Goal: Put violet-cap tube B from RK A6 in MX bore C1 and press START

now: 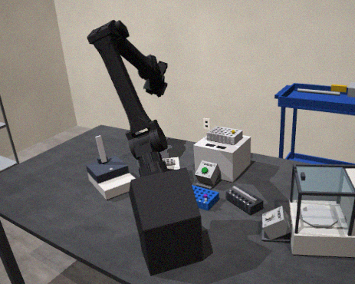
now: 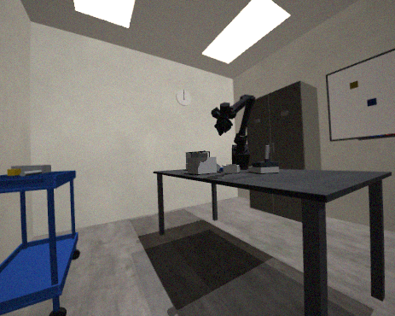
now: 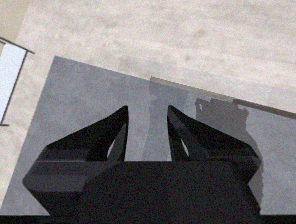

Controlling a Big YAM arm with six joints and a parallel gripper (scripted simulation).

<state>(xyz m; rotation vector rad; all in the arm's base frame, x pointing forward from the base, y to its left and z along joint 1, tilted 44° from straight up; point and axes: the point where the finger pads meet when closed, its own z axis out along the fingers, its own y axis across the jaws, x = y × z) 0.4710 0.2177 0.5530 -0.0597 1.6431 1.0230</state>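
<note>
Tube B's violet cap (image 1: 205, 196) stands in the blue rack RK (image 1: 208, 199) on the bench, in front of the mixer. The mixer MX (image 1: 222, 153) is a white box with a grey bored block (image 1: 225, 135) on top and a green START key (image 1: 205, 170) on its sloping front. A yellow-capped tube (image 1: 233, 131) sits in the block. My gripper (image 1: 156, 90) is high in the air, well above and to the left of the rack and mixer. It also shows in the exterior view (image 2: 221, 127). In the wrist view the fingers stand partly apart with nothing between them.
A large black box (image 1: 166, 219) stands at the bench front. A spectrophotometer (image 1: 108, 176) is at the left, a dark bored block (image 1: 244, 199) right of the rack, a tilted small grey box (image 1: 276, 223) and the glass balance (image 1: 327, 209) at the right. A blue cart (image 1: 322, 104) stands behind.
</note>
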